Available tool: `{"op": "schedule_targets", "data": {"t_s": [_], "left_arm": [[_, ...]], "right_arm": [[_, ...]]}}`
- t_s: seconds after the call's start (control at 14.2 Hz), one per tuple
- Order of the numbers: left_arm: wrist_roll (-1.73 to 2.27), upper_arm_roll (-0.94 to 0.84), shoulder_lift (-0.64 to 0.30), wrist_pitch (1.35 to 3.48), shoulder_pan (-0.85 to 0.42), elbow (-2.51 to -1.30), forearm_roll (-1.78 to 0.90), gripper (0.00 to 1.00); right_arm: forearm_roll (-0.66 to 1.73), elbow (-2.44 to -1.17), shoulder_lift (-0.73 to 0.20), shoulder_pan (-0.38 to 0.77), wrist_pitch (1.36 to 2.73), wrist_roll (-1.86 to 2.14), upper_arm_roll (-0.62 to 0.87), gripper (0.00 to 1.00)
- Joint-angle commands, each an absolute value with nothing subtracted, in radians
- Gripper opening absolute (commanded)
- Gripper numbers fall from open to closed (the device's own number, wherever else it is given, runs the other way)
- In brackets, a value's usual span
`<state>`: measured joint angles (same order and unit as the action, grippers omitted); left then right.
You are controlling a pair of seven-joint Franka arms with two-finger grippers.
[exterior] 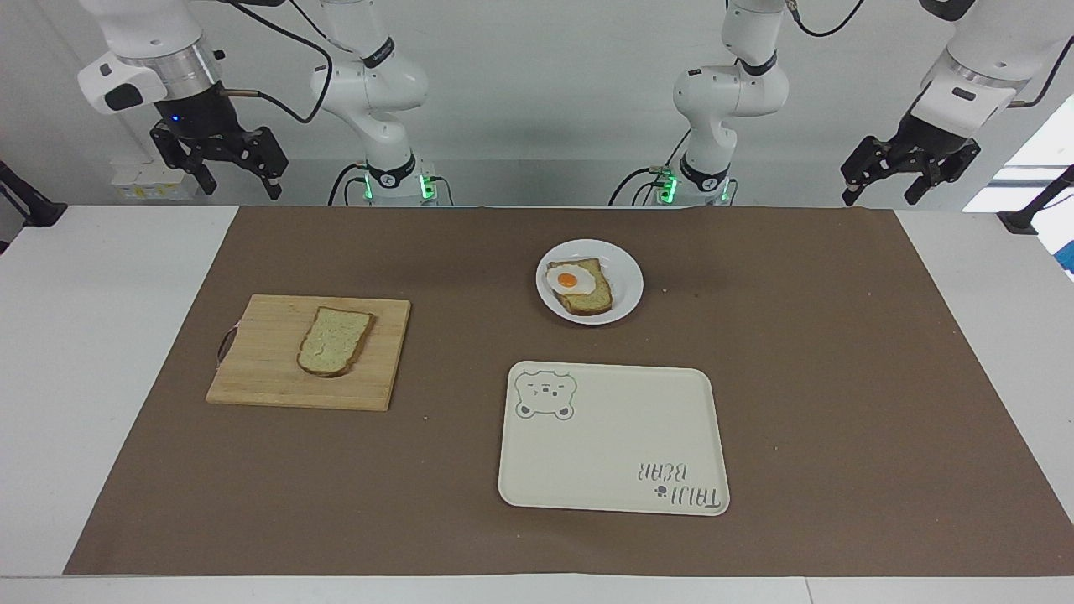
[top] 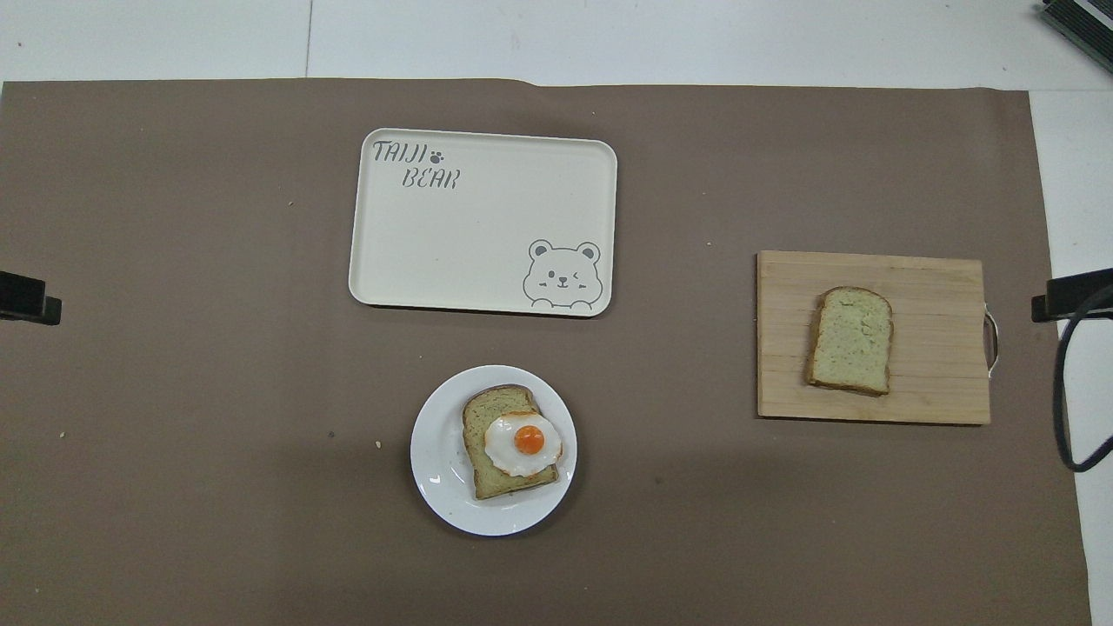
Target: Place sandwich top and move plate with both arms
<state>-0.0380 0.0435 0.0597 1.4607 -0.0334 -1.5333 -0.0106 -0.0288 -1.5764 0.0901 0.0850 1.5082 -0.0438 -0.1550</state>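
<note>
Sandwich top [exterior: 335, 341]: plain speckled slice w/ brown crust, laid flat on a wooden cutting board [exterior: 260, 382] toward the right arm's end of the surface, rounded end pointing away from the robots. Judged light, soft and easily crushed; a gentle pinch across the crusted long edges is advised, since the crumb centre would likely dent or tear. No lip is offered by the flat board, so one pincer finger would prob. need to be slid under an edge.

Plate [exterior: 625, 295]: small glossy white round, set near the middle of the surface, nearer the robots than the cream bear tray [exterior: 612, 470]. Carried on it is a bread slice w/ fried egg [exterior: 567, 278]. Plate judged stiff, slippery and breakable; the thin rim is the only hold, one pincer at each of two facing rim points, kept level so the stack is not shed.

Right pincer [exterior: 220, 166]: raised in the air above the surface's edge at the right arm's end, fingers spread wide, nothing held. Left pincer [exterior: 909, 172]: raised at the left arm's end, likewise spread and empty. Both well apart from bread and plate; neither step is judged begun.
</note>
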Motion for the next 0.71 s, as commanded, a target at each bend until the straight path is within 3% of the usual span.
{"op": "schedule_targets", "data": {"t_s": [0.0, 0.64], "left_arm": [[-0.028, 0.043, 0.063, 1.439, -0.031, -1.519, 0.0, 1.0], [-0.028, 0.043, 0.061, 1.439, -0.031, -1.519, 0.0, 1.0]], "right_arm": [[-0.051, -1.575, 0.091, 0.072, 1.508, -0.046, -0.152, 1.0], [-0.051, -1.586, 0.095, 0.057, 1.506, -0.046, -0.152, 1.0]]}}
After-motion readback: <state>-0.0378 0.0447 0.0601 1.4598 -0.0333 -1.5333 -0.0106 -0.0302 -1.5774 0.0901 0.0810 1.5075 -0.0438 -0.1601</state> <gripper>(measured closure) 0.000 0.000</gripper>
